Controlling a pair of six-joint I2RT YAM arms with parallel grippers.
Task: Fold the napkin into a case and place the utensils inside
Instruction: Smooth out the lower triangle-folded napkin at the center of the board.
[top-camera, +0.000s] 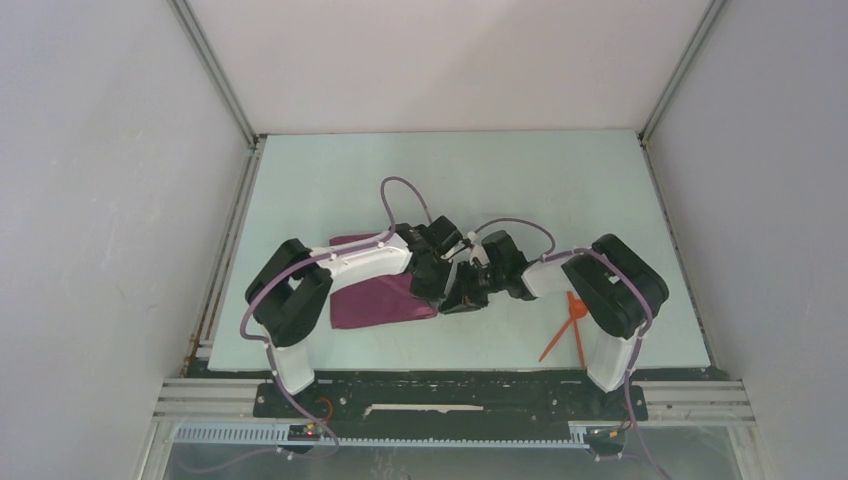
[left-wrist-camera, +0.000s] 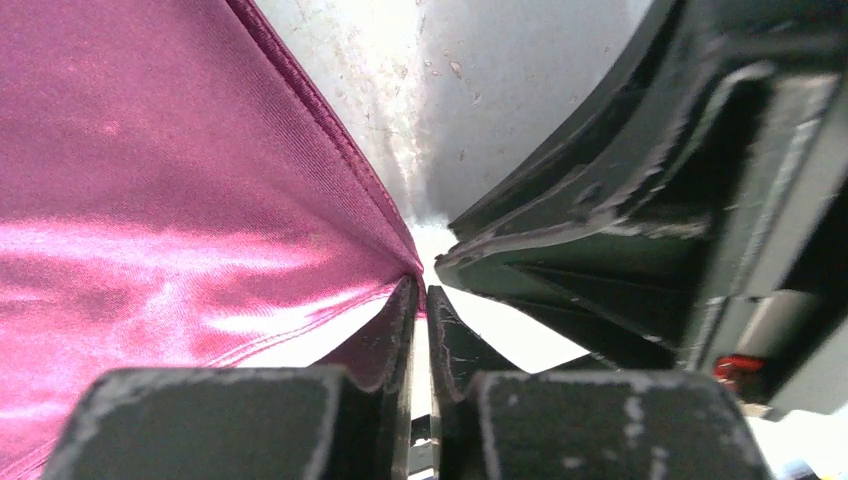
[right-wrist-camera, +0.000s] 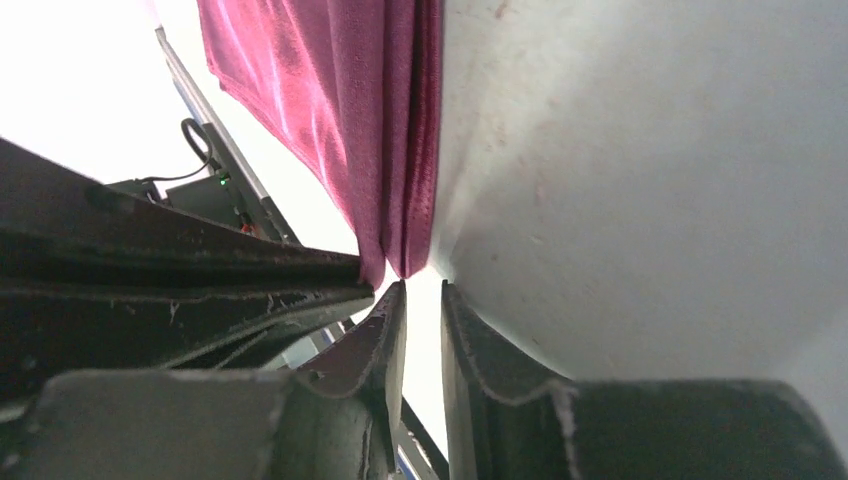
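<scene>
One napkin (top-camera: 375, 300) lies folded flat on the table (top-camera: 520, 190) under my left arm. Its long axis runs left to right, and its near right corner points at the spot where my two grippers meet. My left gripper (left-wrist-camera: 420, 285) shows only a hairline slit between its fingers, with that corner right at the tips; I cannot tell whether cloth is pinched there. My right gripper (right-wrist-camera: 422, 285) stands a little open, with light showing through the gap, and the napkin's doubled edge ends just at its tips with nothing held. The napkin sits well in from the far and right edges. Two utensils (top-camera: 575, 313) lie well apart from it beside my right arm's base, near the front edge. They are splayed in a narrow V, its point facing the far side
</scene>
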